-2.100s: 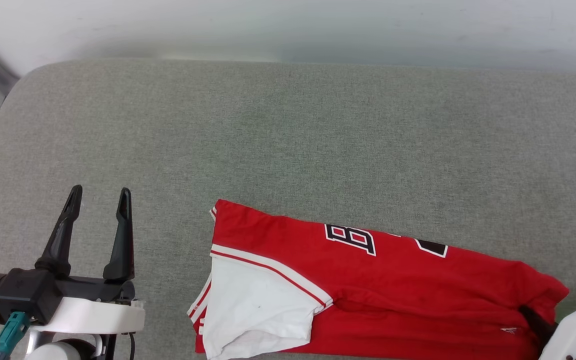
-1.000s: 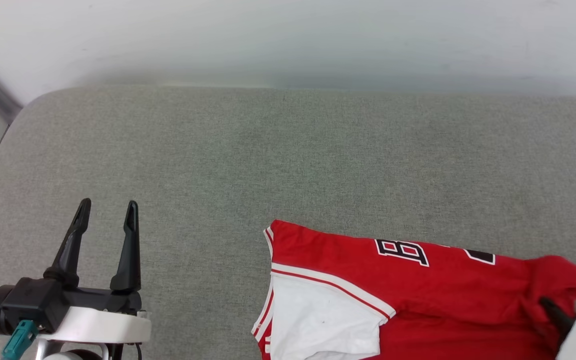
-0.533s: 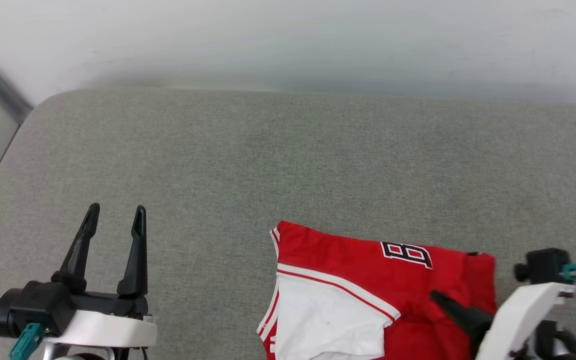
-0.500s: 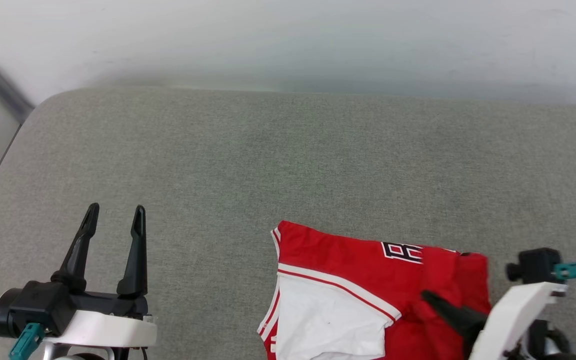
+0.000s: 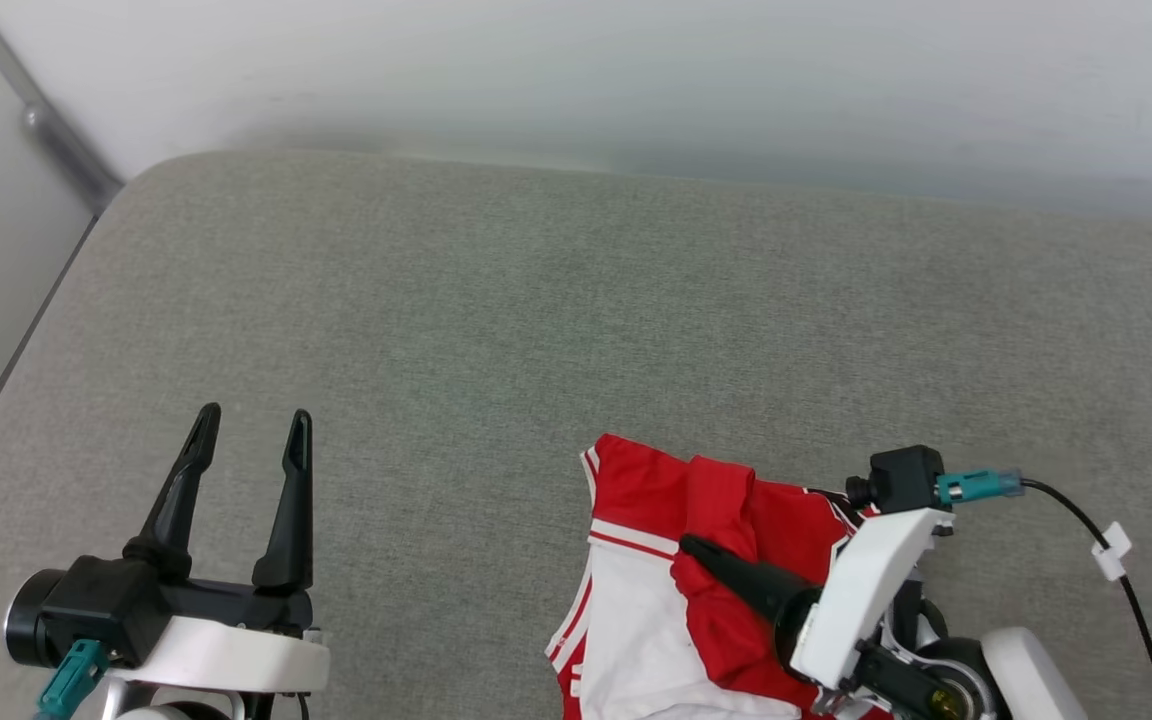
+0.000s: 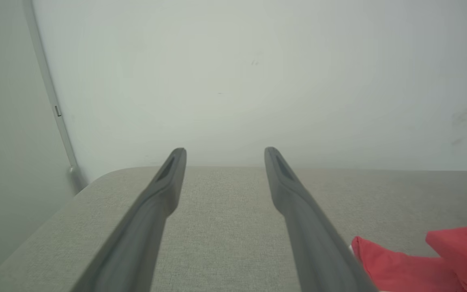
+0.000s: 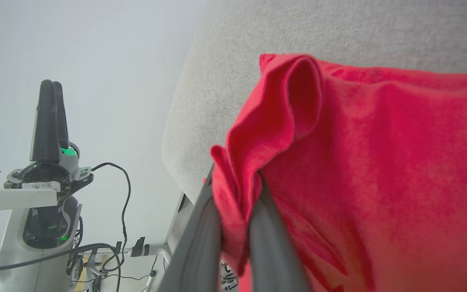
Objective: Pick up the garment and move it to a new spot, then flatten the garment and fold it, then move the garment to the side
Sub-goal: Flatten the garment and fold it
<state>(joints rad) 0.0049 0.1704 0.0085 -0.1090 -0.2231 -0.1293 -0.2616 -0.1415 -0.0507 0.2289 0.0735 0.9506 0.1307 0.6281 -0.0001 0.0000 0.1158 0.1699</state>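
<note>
In the head view, the left gripper (image 5: 252,420) hovered over the near left part of the grey cushion (image 5: 536,300), its two dark fingers spread apart and empty, well apart from the shirt (image 5: 636,490). The shirt lay bunched at the near edge of the cushion, right of centre, red with a white sleeve and striped trim. The right gripper (image 5: 691,545) reached in from the right and pinched a red fold that it held over the white sleeve. In the left wrist view, the left gripper (image 6: 225,152) pointed along the cushion (image 6: 225,227) toward the pale wall (image 6: 233,81) with nothing between its fingers, and a corner of the shirt (image 6: 399,267) showed at the lower right. In the right wrist view, the right gripper (image 7: 235,186) was clamped on a gathered edge of the shirt (image 7: 359,162), which draped over both fingers, and the left gripper (image 7: 49,117) stood beyond the cushion (image 7: 298,24), seen edge-on.
</note>
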